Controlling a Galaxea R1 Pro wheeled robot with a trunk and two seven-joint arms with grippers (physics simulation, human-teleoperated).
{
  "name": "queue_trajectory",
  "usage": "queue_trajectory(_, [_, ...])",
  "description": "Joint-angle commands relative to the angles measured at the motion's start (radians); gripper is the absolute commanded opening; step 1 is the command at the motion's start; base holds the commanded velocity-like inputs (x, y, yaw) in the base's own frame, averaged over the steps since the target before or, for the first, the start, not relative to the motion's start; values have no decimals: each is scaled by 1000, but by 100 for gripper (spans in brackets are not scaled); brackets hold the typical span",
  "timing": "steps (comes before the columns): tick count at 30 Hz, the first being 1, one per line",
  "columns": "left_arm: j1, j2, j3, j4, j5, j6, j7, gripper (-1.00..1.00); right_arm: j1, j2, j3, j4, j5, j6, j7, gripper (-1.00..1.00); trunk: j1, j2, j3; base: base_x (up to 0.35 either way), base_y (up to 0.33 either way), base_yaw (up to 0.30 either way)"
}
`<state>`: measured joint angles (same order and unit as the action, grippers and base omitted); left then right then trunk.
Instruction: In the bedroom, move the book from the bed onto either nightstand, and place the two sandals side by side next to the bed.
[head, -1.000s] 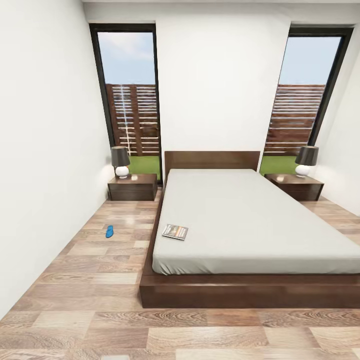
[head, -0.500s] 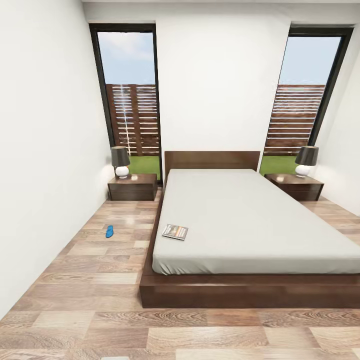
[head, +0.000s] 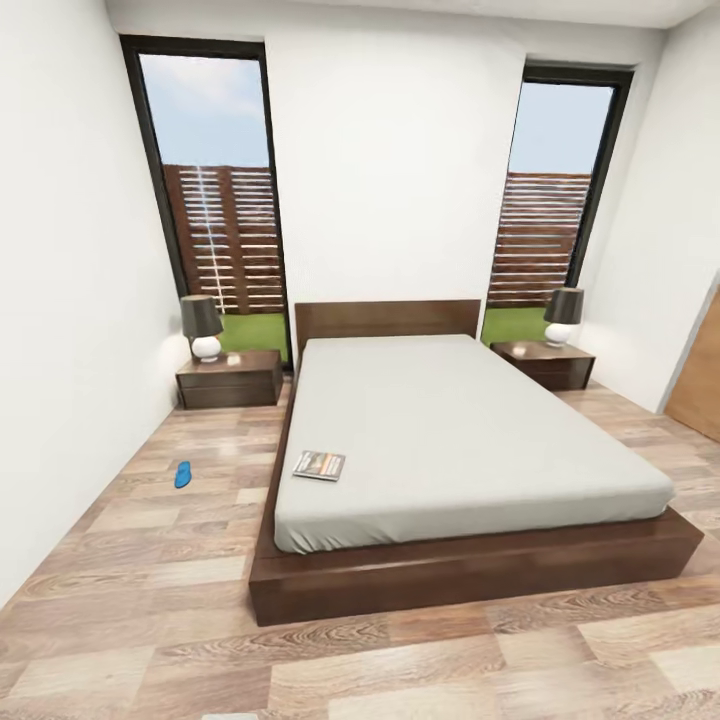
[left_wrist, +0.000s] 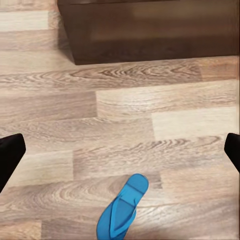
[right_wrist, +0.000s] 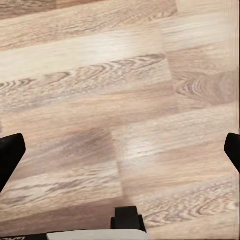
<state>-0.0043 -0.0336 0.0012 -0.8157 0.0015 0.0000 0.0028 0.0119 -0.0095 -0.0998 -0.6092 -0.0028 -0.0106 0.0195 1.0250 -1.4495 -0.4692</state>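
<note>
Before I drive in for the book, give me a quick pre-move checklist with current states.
1. Small dark paperback book lies flat on the grey mattress near the bed's left front corner: ok.
2. Left dark-brown two-drawer nightstand has bare top beside the lamp: ok.
3. Bright-blue sandal on the wood floor left of the bed, apart from the frame: ok.
4. Second blue sandal on the floor under the left gripper: ok.
5. Sandals side by side: not ok.
6. Both grippers empty, right gripper fingers spread: ok.

Book (head: 319, 465) cover on bed (head: 450, 440) — lettering too small to read; no other text legible.
</note>
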Motion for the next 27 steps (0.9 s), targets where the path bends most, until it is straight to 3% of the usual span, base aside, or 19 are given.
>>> queue_trajectory(1, [0,0,-1,0,0,0,0,100,0,0,-2,-1,0,-1,2,100,0,0,-1,0,0,-282])
queue_trajectory(13, [0,1,0,0,0,0,0,100,0,0,-4,-1,1,-2,-2,100,0,0,-1,-2,0,-78])
queue_trajectory(27, [0,1,0,0,0,0,0,100,0,0,-2,-1,3,-2,-1,100,0,0,-1,-117,0,-14])
